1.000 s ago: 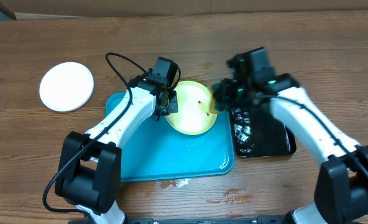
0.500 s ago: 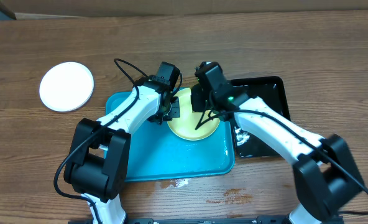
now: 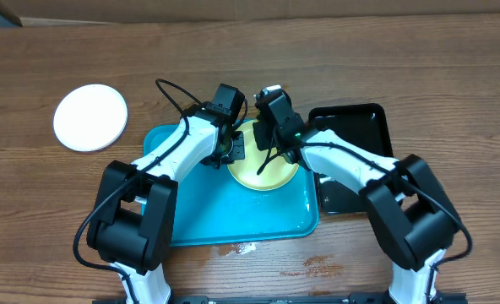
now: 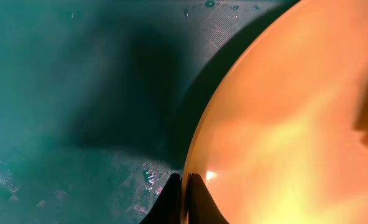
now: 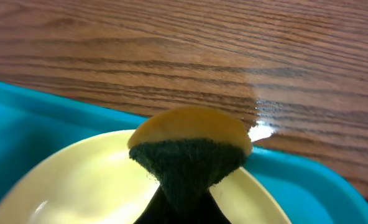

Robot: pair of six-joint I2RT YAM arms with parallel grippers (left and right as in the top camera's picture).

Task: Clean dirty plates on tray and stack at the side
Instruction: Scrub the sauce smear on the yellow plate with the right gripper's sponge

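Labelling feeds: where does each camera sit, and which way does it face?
Overhead: above the table, facing down on tray and yellow plate; left arm, right arm show.
Left wrist: on that arm, facing down at the plate's rim; left claw pinches it.
Right wrist: facing forward across the plate to the table; right claw grips a sponge.
Shared: plate, tray.

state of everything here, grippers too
turquoise rectangular plastic tray: wet, droplets on it
pale yellow round plastic plate: over that tray, rim pinched
left gripper: shut on the yellow plate's rim
right gripper: shut on yellow-and-green sponge, at the yellow plate
white round plastic plate: flat, left of the tray
glossy black tray: wet-looking, right of the turquoise tray
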